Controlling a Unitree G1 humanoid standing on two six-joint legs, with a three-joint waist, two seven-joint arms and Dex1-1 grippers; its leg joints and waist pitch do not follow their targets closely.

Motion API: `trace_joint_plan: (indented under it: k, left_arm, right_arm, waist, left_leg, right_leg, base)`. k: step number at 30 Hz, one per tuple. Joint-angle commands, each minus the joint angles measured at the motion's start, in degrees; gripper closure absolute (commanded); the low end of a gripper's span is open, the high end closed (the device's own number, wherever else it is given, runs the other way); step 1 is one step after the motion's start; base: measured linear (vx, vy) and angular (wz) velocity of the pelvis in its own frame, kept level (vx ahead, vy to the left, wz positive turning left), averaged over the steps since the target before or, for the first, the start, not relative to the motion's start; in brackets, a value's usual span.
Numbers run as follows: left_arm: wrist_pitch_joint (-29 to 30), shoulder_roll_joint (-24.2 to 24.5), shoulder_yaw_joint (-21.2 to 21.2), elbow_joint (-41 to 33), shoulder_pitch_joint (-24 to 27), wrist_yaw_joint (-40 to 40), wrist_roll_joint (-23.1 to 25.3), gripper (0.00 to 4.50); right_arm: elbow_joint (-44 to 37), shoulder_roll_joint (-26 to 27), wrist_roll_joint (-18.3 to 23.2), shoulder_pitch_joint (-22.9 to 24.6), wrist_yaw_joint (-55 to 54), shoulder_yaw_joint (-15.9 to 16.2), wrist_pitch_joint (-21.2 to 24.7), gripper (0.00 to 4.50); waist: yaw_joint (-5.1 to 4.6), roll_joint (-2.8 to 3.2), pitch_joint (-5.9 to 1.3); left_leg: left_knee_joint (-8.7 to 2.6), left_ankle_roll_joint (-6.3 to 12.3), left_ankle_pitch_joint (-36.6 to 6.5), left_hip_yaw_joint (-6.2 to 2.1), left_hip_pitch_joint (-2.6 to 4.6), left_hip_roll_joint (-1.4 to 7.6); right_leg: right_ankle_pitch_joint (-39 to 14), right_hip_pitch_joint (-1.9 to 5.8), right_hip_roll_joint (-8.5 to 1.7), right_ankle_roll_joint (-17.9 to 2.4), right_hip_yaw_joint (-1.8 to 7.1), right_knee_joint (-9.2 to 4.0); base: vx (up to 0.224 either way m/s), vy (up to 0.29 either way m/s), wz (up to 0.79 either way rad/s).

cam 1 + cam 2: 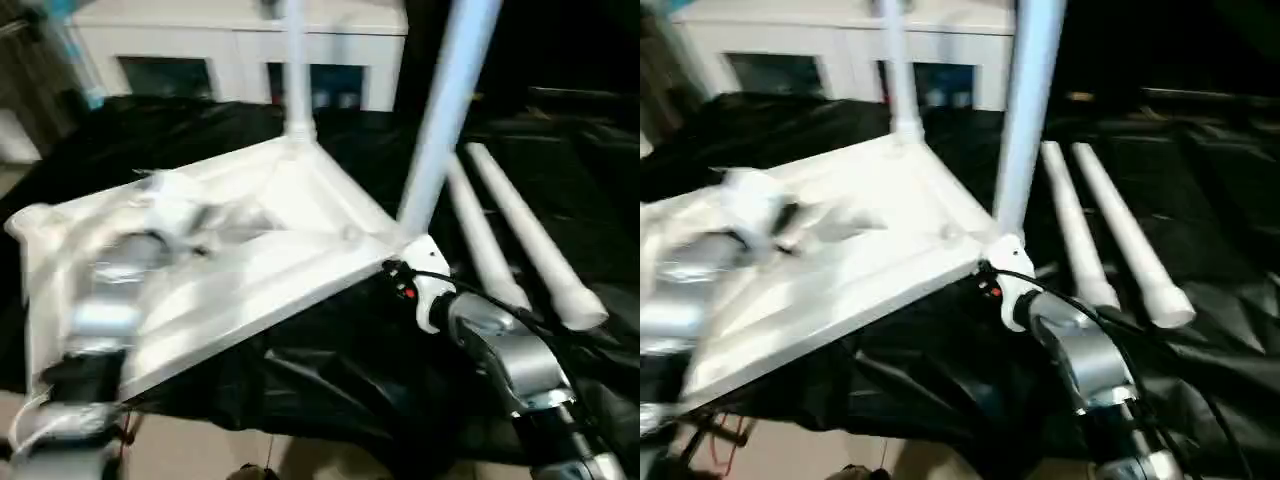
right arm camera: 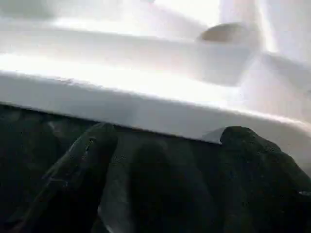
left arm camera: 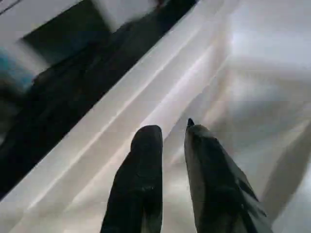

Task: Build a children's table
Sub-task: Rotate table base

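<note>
Both eye views look forward and down on the tabletop (image 1: pixel 270 230) (slightly offset); each wrist view sits close against it, the right facing its edge.

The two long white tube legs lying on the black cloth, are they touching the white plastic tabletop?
Apart. In the left eye view, the two loose legs lie on the black cloth, with dark cloth showing between them and the tabletop.

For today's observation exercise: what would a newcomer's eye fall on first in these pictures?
The white tabletop lies underside up and tilted on black sheeting, with two legs standing in its right-end corner sockets. Two loose legs lie side by side to its right. A white cabinet stands behind.
</note>
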Motion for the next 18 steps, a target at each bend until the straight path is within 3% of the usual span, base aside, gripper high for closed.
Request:
trace_joint_plan:
  k: [1, 2, 3, 4, 5, 6, 8, 10, 12, 13, 18]
  left_arm:
    - [4.7, 2.6, 0.6, -4.8, 3.0, -0.9, 2.5, 3.58]
    - [5.9, 3.3, 0.9, -5.7, 3.9, -0.8, 3.1, 3.58]
    - [8.8, 4.9, 1.3, -7.8, 5.7, -1.0, 3.3, 3.73]
    - [8.8, 4.9, 1.3, -7.8, 5.7, -1.0, 3.3, 3.83]
    - [10.4, 5.7, 1.4, -8.4, 6.7, -1.4, 2.9, 3.83]
    - [11.6, 7.2, 0.0, -8.5, 8.0, -3.5, 2.5, 3.97]
    - [12.8, 7.9, -1.5, -8.7, 8.8, -5.4, 1.6, 4.22]
    - [13.7, 8.0, -2.9, -8.6, 8.9, -7.3, 0.9, 4.38]
    - [16.5, 9.1, -6.3, -9.3, 9.1, -12.0, -0.2, 4.44]
    - [16.8, 9.2, -6.7, -9.4, 9.1, -12.6, -0.4, 4.5]
    - [20.6, 12.0, -11.9, -12.5, 9.0, -23.0, -5.0, 4.5]
  right_arm:
    - [1.0, 1.0, -0.8, -1.3, -0.1, 1.4, 0.7, 0.6]
    - [1.2, 1.3, -0.9, -1.6, -0.2, 1.3, 0.7, 0.6]
    - [2.1, 1.9, -1.0, -2.2, -0.5, 1.0, 0.5, 0.6]
    - [2.1, 1.9, -1.0, -2.2, -0.5, 1.0, 0.5, 0.6]
    - [2.8, 2.2, -1.0, -2.6, -0.8, 0.7, 0.2, 0.6]
    - [3.7, 2.7, -0.7, -3.0, -1.4, 0.4, 0.1, 0.6]
    - [4.8, 3.1, -0.3, -3.5, -1.7, 0.1, 0.0, 0.6]
    - [5.8, 3.4, -0.2, -3.8, -2.0, -0.1, 0.1, 0.98]
    - [7.9, 4.1, -0.3, -4.5, -3.0, -0.6, -0.4, 0.98]
    - [8.1, 4.2, -0.3, -4.6, -3.1, -0.7, -0.5, 1.17]
    - [11.0, 5.2, -0.7, -6.2, -4.9, -2.0, -2.0, 1.51]
  waist:
    - [0.33, -0.19, -3.97]
    - [0.33, -0.19, -3.97]
    - [0.47, 0.03, -3.81]
    - [0.42, 0.02, -3.68]
    - [0.67, 0.12, -3.54]
    - [0.84, 0.64, -3.54]
    - [0.55, 0.19, -3.41]
    - [0.74, 0.23, -3.35]
    - [0.92, 1.53, -3.38]
    - [0.89, 1.01, -3.43]
    - [1.0, 0.97, -3.46]
  left_leg:
    - [-3.61, 3.12, -5.4, -1.79, 1.81, 3.55]
    - [-3.61, 3.12, -5.4, -1.79, 1.81, 3.55]
    - [-3.83, 1.77, -8.4, -1.81, 2.13, 3.6]
    - [-4.05, 1.37, -9.0, -1.88, 2.0, 3.53]
    - [-4.15, 0.19, -11.0, -1.8, 2.45, 3.55]
    - [-4.17, -0.61, -12.2, -1.9, 2.61, 3.54]
    - [-4.63, -1.81, -14.3, -2.1, 2.19, 3.35]
    - [-4.55, -2.94, -16.6, -1.99, 2.72, 3.31]
    - [-4.73, -3.98, -18.0, -2.32, 2.67, 3.24]
    - [-4.74, -4.34, -18.6, -2.25, 2.69, 3.16]
    - [-4.66, -4.25, -18.0, -2.22, 2.65, 3.1]
  right_leg:
    - [1.5, 2.2, -4.55, -14.2, 2.43, -2.78]
    - [1.5, 2.2, -4.55, -14.2, 2.43, -2.78]
    - [-1.9, 1.94, -4.67, -13.7, 2.51, -3.1]
    - [-3.1, 2.0, -4.57, -13.4, 2.47, -3.29]
    - [-5.3, 1.62, -4.45, -12.8, 2.58, -3.66]
    - [-6.0, 1.46, -4.52, -12.8, 2.63, -3.59]
    - [-8.2, 1.72, -4.38, -11.8, 2.61, -3.64]
    - [-9.8, 1.21, -4.47, -11.4, 2.88, -4.03]
    - [-10.2, 1.19, -4.47, -10.9, 2.83, -4.01]
    - [-10.2, 1.17, -4.4, -10.9, 2.82, -4.06]
    - [-10.3, 1.3, -4.6, -11.4, 2.94, -4.02]
  base:
    - [0.0, 0.0, 0.0]
    - [0.0, 0.0, 0.0]
    - [0.0, 0.0, 0.0]
    - [0.0, 0.0, 0.0]
    - [0.0, 0.0, 0.0]
    - [0.0, 0.0, 0.0]
    - [0.0, 0.0, 0.0]
    - [0.0, 0.0, 0.0]
    - [0.0, 0.0, 0.0]
    - [0.0, 0.0, 0.0]
    - [0.0, 0.0, 0.0]
